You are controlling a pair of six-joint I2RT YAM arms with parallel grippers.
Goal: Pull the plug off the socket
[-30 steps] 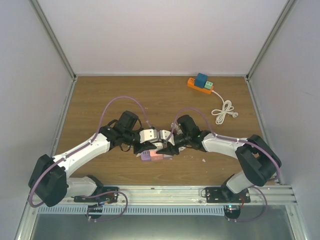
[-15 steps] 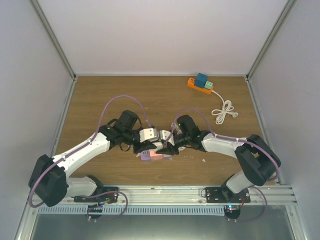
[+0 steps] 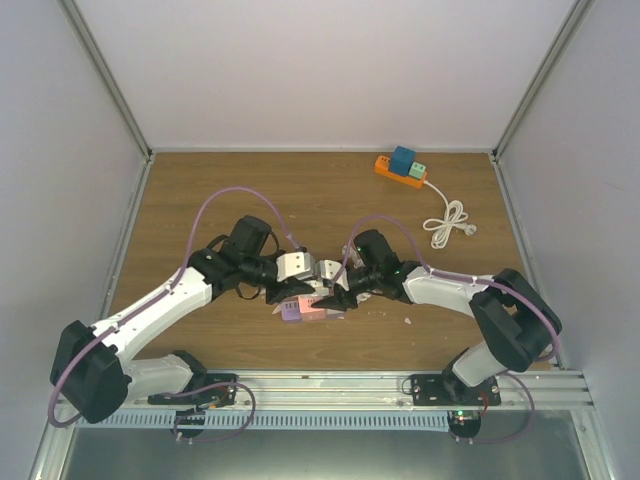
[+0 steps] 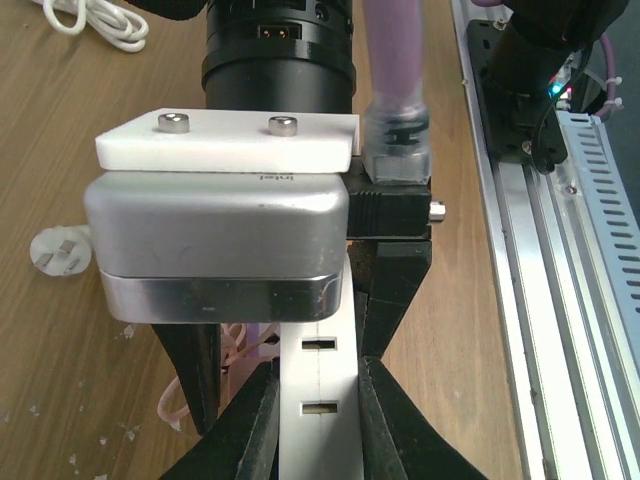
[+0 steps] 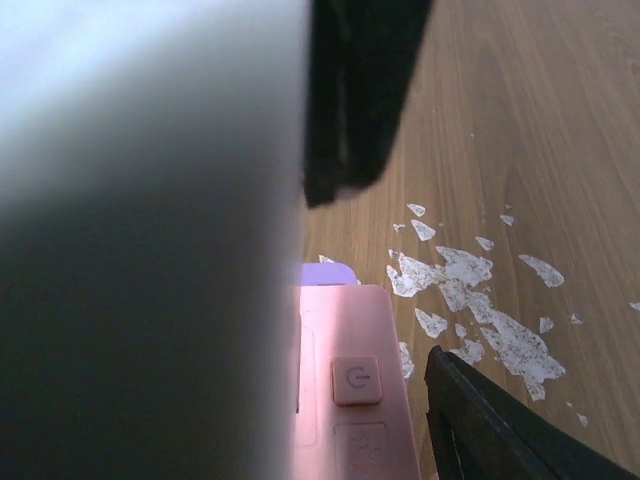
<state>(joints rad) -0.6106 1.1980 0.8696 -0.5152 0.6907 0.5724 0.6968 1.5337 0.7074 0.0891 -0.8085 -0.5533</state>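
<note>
A pink socket strip (image 3: 312, 312) with a purple part (image 3: 290, 313) lies at the table's middle, under both grippers. In the right wrist view it (image 5: 350, 400) shows a power button. My left gripper (image 4: 318, 420) is shut on a white plug block (image 4: 320, 370) with two slots, a black finger on each side. In the top view the left gripper (image 3: 300, 292) meets the right gripper (image 3: 332, 297) over the strip. The white block fills the left of the right wrist view (image 5: 150, 250) as a blur. One right finger (image 5: 500, 430) sits against the strip's right edge; the other is hidden.
An orange power strip (image 3: 398, 168) carrying blue and green plugs lies at the back right, with a coiled white cable (image 3: 447, 222) beside it. A loose white plug (image 4: 60, 250) lies on the wood. White flecks (image 5: 470, 290) dot the table. The metal rail (image 4: 560, 300) runs along the near edge.
My left gripper has risen slightly, still gripping the white block. The right arm and the pink strip have stayed put.
</note>
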